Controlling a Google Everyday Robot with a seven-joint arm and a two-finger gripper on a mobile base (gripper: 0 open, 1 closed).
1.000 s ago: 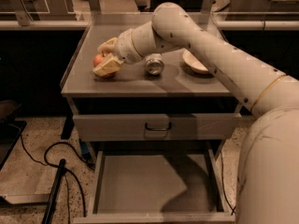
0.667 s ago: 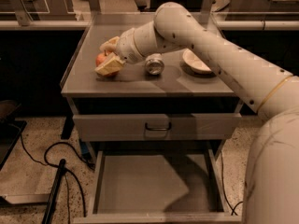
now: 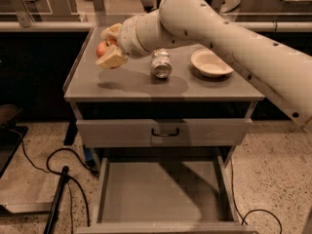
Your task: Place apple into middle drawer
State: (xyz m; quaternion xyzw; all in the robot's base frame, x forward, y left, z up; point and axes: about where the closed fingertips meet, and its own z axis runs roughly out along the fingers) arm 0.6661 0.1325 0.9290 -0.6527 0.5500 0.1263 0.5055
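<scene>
My jaws are clamped on the apple (image 3: 102,48), one finger above it and one below, so my gripper (image 3: 108,47) holds it in the air over the left part of the cabinet top (image 3: 126,84), its shadow lying on the surface beneath. To its right on that top are the silver can (image 3: 161,65) and, farther right, the cream bowl (image 3: 210,63). Below the top is a shut drawer front (image 3: 122,133) with a black handle (image 3: 165,132). Beneath that, the middle drawer (image 3: 161,191) stands pulled out, its grey floor bare.
</scene>
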